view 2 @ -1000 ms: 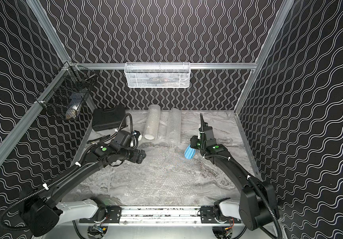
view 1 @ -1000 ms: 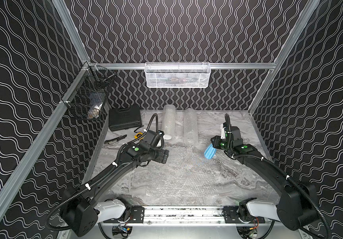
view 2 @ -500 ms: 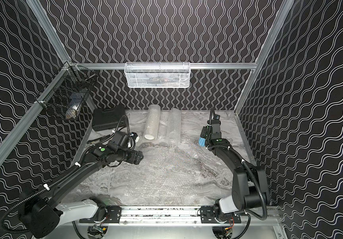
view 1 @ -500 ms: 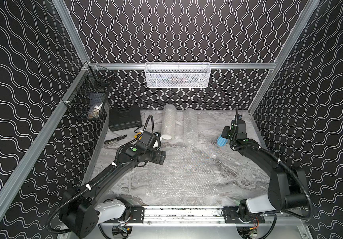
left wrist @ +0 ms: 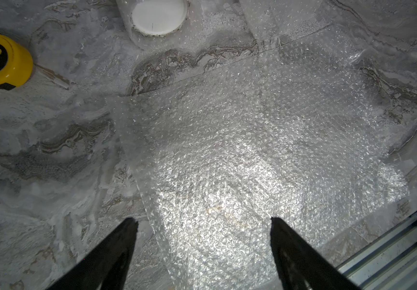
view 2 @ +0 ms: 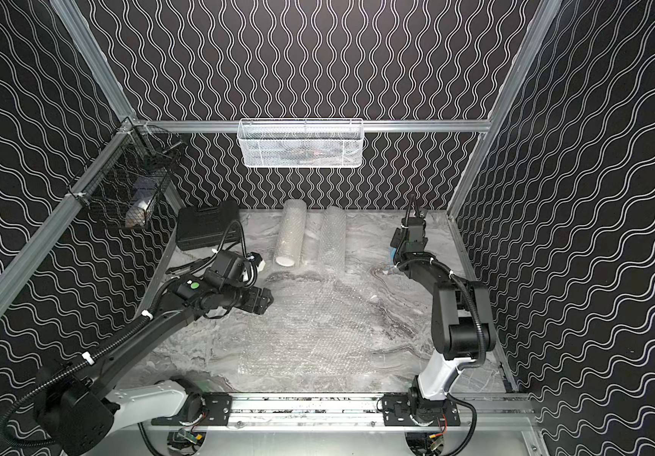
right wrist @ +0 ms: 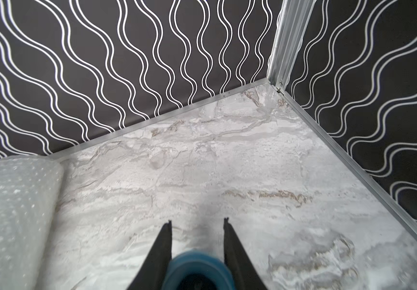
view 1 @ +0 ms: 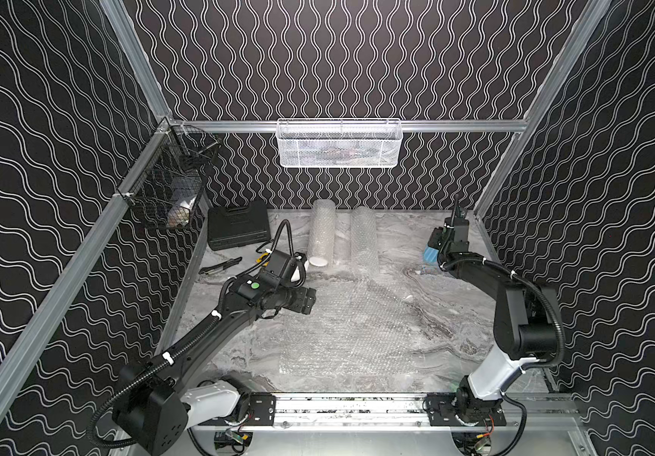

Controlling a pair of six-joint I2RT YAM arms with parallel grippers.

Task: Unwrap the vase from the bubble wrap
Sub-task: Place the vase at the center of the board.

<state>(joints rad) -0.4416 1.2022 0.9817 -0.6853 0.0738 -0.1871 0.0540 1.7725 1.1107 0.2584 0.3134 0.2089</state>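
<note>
R gripper (right wrist: 197, 222) pinches the blue vase (right wrist: 197, 272) by the far corner, well apart from the flat wrap (view 1: 349, 335). L gripper (left wrist: 202, 221) is spread and empty over the wrap. Risk: the vase's round, so it could slip or tip at set-down, and the wall (right wrist: 378, 125) is close.

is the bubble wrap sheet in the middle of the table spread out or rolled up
Spread out: the bubble wrap sheet lies flat on the table, its straight edges visible, with nothing wrapped in it.
</note>
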